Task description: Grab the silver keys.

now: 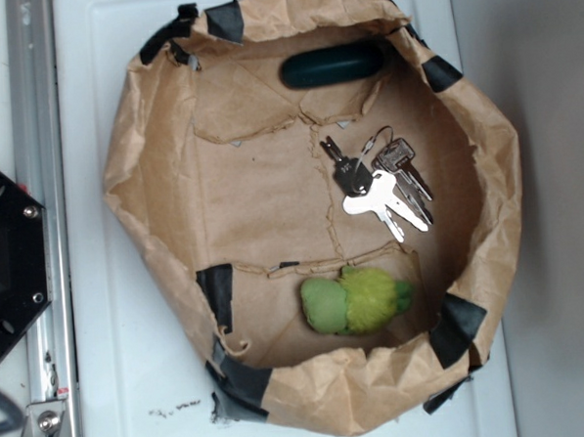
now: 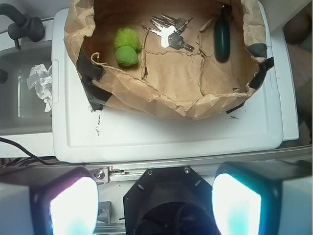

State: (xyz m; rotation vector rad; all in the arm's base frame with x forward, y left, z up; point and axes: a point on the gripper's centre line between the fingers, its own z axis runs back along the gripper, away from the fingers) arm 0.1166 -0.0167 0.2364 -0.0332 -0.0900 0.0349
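1. The tool [image 2: 155, 205] is showing in the wrist view as two pale glowing fingers [image 2: 73, 208] at the bottom edge, standing wide apart with nothing between them; it is open and holding nothing.
2. The tool is hanging well back from the bin, above the robot's black base mount [image 2: 166, 196], so the step in hand is judged to be the approach, not yet the grasp.
3. The white plastic bench [image 2: 171, 137] is carrying a crumpled brown paper bin [image 1: 271, 195] patched with black tape.
4. The bunch of flat silver keys on thin wire rings [image 1: 383, 184] is lying on the bin floor, between the fuzzy green plush toy [image 1: 353, 301] and the dark green oblong case [image 1: 331, 67], apart from both.
5. For a sound grasp, the tool is best carried over the paper wall, then lowered vertically.
6. Centring on the overlapping key heads is advisable; the blades are lying flat and offering little to pinch.
7. Fingers should be reaching the paper floor before closing, without snagging its torn seams.
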